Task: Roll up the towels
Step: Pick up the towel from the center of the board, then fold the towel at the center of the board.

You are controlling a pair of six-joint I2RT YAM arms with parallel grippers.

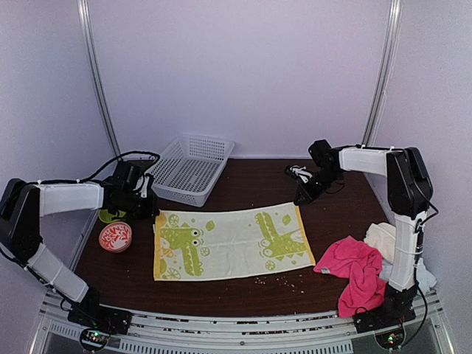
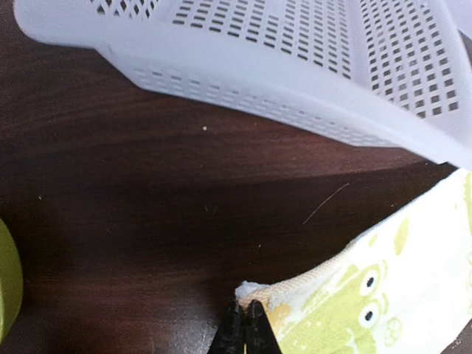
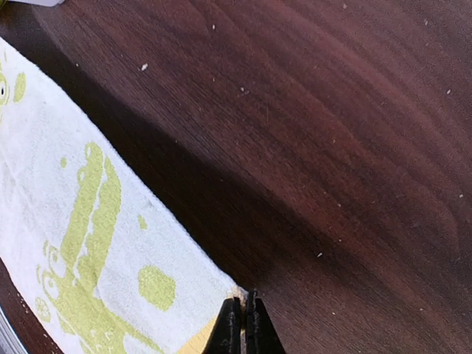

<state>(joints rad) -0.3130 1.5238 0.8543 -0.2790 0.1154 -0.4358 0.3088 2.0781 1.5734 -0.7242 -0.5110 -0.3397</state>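
**Both grippers pinched on the lime-yellow towel's far corners**

The lime-yellow towel [image 1: 232, 242] lies spread flat mid-table, long side running left to right, crocodile print facing up.

The left gripper [image 2: 245, 310] has its jaws pressed together on the towel's far-left corner. The hem bunches right at the fingertips. The right gripper [image 3: 244, 302] is the same: jaws closed tight on the far-right corner, with the rest of that edge lying flat on the wood.

Containers:
- The white perforated basket [image 1: 190, 168] sits at the far edge, just beyond the left gripper. Its near rim is close to the towel corner but not touching it. Its mesh floor is visible all the way across.
- A round red-and-white patterned dish [image 1: 115, 237] sits near the table's left edge, well clear of the towel. I can't tell what is in it.
- A lime-green item [image 1: 110, 215] sits just behind the dish, mostly hidden by the left arm.

Other towels: the hot-pink towel [image 1: 354, 269] is heaped at the near-right by the right arm's base. The cream towel [image 1: 381, 237] is crumpled just behind it, touching it.
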